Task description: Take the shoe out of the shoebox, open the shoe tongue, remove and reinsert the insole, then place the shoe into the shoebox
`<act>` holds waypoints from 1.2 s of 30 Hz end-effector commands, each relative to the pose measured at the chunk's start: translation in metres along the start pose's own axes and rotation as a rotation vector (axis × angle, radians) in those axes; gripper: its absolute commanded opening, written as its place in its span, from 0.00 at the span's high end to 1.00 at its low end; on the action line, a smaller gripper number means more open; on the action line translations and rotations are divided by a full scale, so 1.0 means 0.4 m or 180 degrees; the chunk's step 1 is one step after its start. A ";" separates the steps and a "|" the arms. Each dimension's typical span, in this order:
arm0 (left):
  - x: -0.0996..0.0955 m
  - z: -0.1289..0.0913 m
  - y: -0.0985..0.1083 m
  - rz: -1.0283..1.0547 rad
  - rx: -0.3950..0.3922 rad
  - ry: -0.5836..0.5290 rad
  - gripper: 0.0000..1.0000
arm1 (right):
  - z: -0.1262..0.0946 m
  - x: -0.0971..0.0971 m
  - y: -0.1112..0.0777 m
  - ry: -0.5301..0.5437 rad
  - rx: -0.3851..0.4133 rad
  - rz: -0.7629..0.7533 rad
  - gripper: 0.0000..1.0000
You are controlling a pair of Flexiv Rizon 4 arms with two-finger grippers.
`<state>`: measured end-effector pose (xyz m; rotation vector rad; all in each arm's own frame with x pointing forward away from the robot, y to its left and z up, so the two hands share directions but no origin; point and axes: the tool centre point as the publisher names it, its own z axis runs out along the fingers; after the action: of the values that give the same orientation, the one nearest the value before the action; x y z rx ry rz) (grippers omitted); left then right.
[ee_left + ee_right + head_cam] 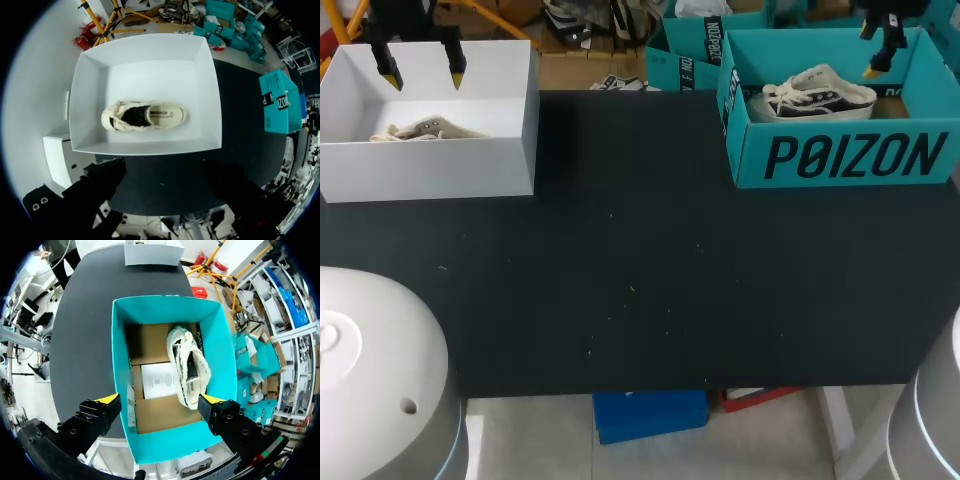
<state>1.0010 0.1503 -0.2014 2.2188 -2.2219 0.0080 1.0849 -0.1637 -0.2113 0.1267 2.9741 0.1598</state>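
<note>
A cream shoe (420, 129) (144, 116) stands upright in a white shoebox (510, 110) (90, 100) at the table's far left. My left gripper (423, 70) (162, 180) hangs open above that box, holding nothing. A white shoe with a dark stripe (820, 92) (189, 365) lies in a teal shoebox (840, 155) (120, 350) at the far right, on brown cardboard and a white sheet. Open and empty, my right gripper (878, 58) (160, 400) stands over the teal box, its yellow fingertips (109, 400) pointing down.
The black table (640, 270) stretches between the two boxes and toward the front edge. A second teal box (685, 50) stands just behind the table's far edge, left of the shoe's teal box.
</note>
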 end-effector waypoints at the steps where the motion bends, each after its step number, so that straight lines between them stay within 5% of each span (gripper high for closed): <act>1: 0.000 -0.002 0.001 0.0000 -0.0005 -0.0006 0.00 | 0.029 -0.060 0.008 0.0463 0.0087 -0.0736 0.00; 21: 0.000 -0.002 0.001 0.0000 -0.0005 -0.0006 0.00 | 0.188 -0.105 0.067 0.0489 0.0502 -0.0551 0.00; 36: 0.000 -0.002 0.001 0.0000 -0.0005 -0.0006 0.00 | 0.313 -0.118 0.058 0.0470 0.0480 -0.0399 0.38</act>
<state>1.0010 0.1504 -0.2014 2.2186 -2.2222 0.0079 1.1435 -0.1309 -0.3120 -0.0527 3.1159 -0.0811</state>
